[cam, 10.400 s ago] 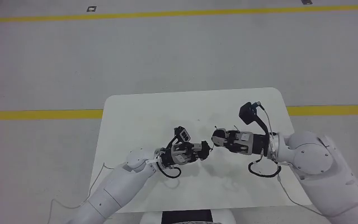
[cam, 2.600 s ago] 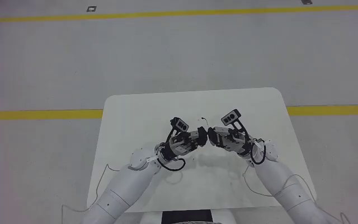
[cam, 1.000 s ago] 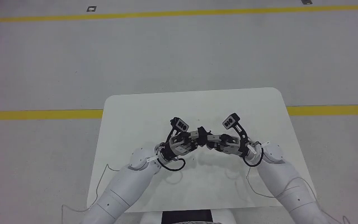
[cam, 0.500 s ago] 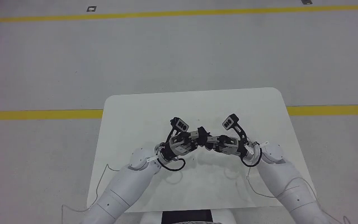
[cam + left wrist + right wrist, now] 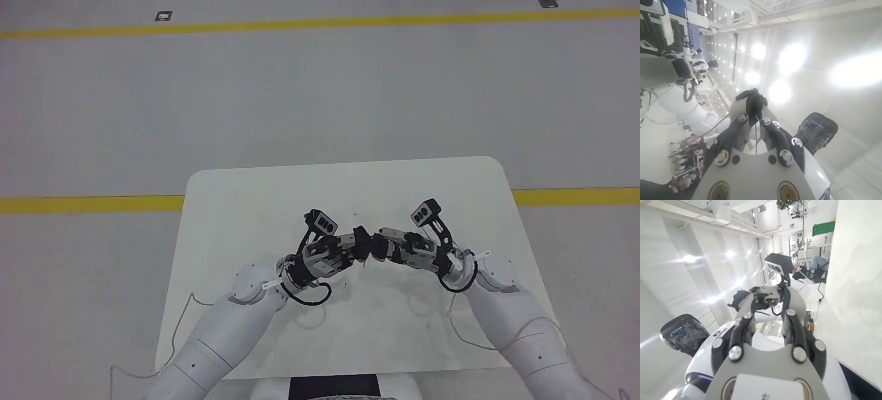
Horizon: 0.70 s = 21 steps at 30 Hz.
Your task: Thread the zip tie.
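Top view: left gripper (image 5: 360, 248) and right gripper (image 5: 381, 245) sit tip to tip over the white rounded counter (image 5: 250, 210). Left wrist view: left jaws pinch the thin black plastic zip tie (image 5: 755, 132), its strand trailing toward the wrist. Right wrist view: right jaws look spread, nothing between them. We judge the threading is mid-step. Next, the right jaws must back away and leave the tie in the left jaws.

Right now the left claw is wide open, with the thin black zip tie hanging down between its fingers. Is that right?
Not quite. The left claw is shut, not wide open: its fingers come together at the tips and pinch the thin black zip tie, which does hang down between them. The left wrist view shows it.
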Each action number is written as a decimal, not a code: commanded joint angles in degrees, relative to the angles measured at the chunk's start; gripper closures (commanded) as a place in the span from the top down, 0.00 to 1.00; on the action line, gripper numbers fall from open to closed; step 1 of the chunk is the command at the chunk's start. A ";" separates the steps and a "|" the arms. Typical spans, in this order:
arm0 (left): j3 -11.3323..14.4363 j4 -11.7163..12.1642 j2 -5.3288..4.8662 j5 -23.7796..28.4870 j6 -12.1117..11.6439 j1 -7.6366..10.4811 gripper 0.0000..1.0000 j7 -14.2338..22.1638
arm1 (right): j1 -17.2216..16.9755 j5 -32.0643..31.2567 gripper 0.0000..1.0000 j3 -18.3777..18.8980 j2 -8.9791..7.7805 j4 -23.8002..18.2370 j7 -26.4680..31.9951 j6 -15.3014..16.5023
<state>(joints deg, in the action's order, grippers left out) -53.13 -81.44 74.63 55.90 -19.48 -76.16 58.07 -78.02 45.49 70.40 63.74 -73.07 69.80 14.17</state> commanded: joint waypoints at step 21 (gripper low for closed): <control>0.00 0.00 0.00 0.00 0.00 0.00 0.00 0.00 | -3.74 9.43 1.00 12.73 -1.53 -9.40 6.53 5.31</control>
<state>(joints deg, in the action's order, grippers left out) -53.13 -81.44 74.63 55.89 -19.48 -76.16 58.07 -81.75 54.91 83.13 62.21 -82.47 76.33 19.48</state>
